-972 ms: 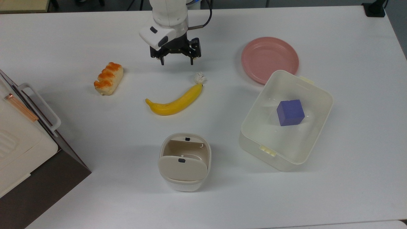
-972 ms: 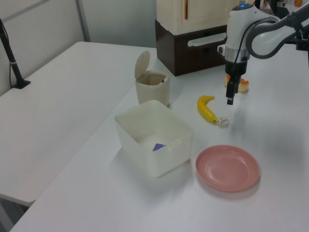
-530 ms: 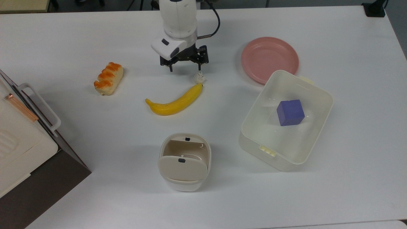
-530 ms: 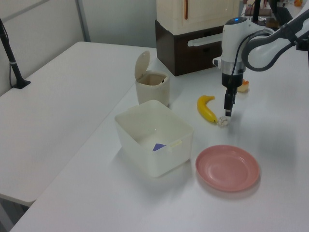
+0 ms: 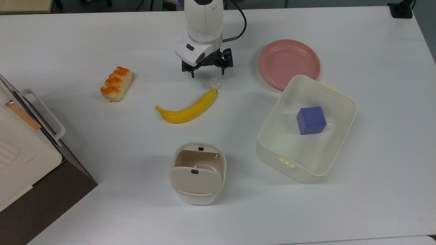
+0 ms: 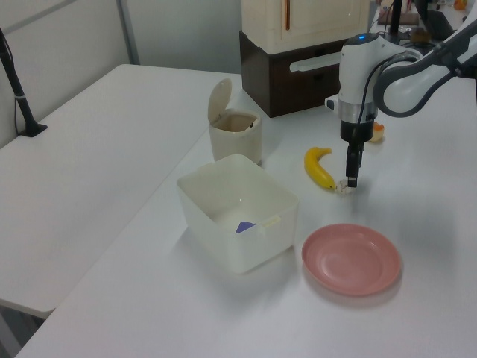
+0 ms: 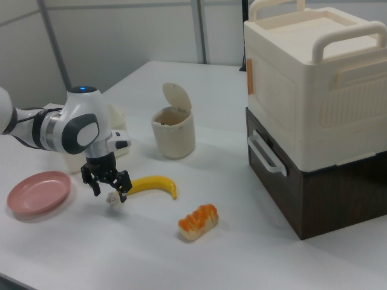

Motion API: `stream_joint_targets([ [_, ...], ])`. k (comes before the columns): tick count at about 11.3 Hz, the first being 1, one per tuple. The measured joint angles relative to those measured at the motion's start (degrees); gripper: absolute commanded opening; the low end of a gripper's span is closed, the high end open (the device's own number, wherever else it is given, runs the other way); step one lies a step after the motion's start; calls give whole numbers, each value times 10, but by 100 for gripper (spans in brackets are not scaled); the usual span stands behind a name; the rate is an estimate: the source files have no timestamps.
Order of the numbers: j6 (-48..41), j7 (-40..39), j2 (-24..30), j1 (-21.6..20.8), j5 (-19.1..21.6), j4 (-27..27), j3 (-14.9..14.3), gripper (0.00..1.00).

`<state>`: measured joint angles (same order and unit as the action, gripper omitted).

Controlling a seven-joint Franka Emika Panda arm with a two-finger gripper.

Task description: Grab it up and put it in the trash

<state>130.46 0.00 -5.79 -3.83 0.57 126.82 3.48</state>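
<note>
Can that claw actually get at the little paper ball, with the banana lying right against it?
Probably yes. The gripper is open right above the paper wad. The banana touches only one side, its tip against the wad, so the fingers should fit around it.

Tight spot around the tool (image 5: 207,72)

Banana (image 5: 187,108) tip touches the paper wad (image 5: 214,82) just below it in the top view; bare worktop (image 5: 143,51) either side.

Robot arm (image 5: 203,20): glossy white rounded casings, grey joint bands, blue indicator light, black cable at wrist; black two-finger gripper (image 5: 207,73).
</note>
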Motion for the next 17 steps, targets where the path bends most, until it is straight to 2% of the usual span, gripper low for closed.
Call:
stream_joint_targets([
  [4,29,0,-25,-2,0,-2,1,100],
  [6,29,0,-26,-2,0,-2,1,88],
  [7,29,0,-27,-2,0,-2,1,86],
  [11,29,0,-27,-2,0,-7,13,86],
  [15,29,0,-44,-2,0,-18,13,86],
  [17,29,0,-56,-2,0,-24,13,72],
])
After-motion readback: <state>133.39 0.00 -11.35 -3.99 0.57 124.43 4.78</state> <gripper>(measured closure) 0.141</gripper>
